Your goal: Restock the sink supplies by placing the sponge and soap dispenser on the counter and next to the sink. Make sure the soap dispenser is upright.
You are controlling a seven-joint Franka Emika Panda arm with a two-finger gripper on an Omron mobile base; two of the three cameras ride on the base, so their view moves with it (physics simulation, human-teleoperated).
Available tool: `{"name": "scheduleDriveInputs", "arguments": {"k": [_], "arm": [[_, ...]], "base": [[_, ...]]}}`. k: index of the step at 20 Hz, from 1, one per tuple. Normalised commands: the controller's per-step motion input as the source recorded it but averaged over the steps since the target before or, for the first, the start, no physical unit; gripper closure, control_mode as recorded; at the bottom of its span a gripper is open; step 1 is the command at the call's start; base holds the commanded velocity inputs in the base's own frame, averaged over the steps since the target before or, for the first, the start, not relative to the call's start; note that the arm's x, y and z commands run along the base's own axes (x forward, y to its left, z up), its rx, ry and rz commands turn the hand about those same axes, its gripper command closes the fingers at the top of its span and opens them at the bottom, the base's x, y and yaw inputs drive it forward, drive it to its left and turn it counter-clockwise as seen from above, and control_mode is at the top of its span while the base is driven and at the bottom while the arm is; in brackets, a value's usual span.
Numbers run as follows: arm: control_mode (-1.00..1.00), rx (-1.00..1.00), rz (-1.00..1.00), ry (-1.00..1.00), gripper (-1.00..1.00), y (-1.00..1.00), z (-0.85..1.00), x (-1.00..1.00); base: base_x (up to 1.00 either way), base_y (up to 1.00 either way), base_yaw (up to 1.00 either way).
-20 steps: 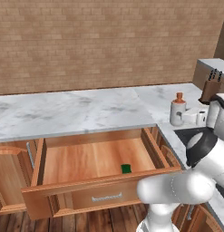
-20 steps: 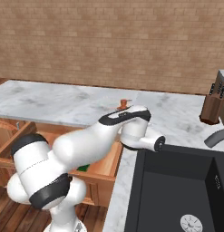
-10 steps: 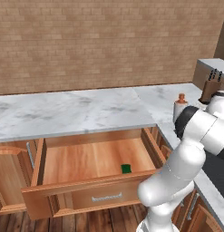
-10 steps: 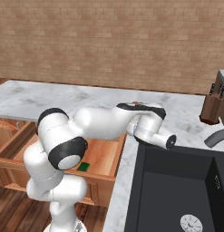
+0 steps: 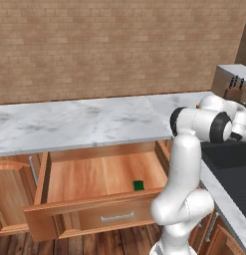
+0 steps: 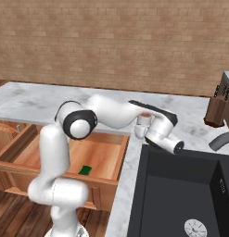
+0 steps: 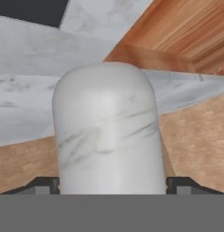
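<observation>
Left base view: soap dispenser hidden behind the arm's elbow, sink (image 5: pixel 229 164) cut off at the right edge; sponge (image 5: pixel 138 185) lying flat in the open drawer (image 5: pixel 94 179), left of the sink and below the counter (image 5: pixel 79 124). Right base view: arm stretched low across the counter toward the sink's (image 6: pixel 181 185) far-left corner, gripper (image 6: pixel 142 125) clamped on the soap dispenser (image 6: pixel 144 121), mostly covered, orange-brown top just peeking out; knife block (image 6: pixel 218 104) cut off beyond the sink. Hand view: white bottle (image 7: pixel 109 136) close up between the finger tips, pump out of frame. No readable writing anywhere.
</observation>
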Motion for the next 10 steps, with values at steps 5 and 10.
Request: {"name": "scheduleDriveInputs", "arguments": {"k": [5,10], "arm": [[-1.00,0.00,0.00,-0.12,1.00,-0.11,-0.57,0.03],[-1.00,-0.02,0.00,-0.11,1.00,-0.02,-0.17,0.24]], "base": [[0.00,0.00,0.00],[0.00,0.00,0.00]]}}
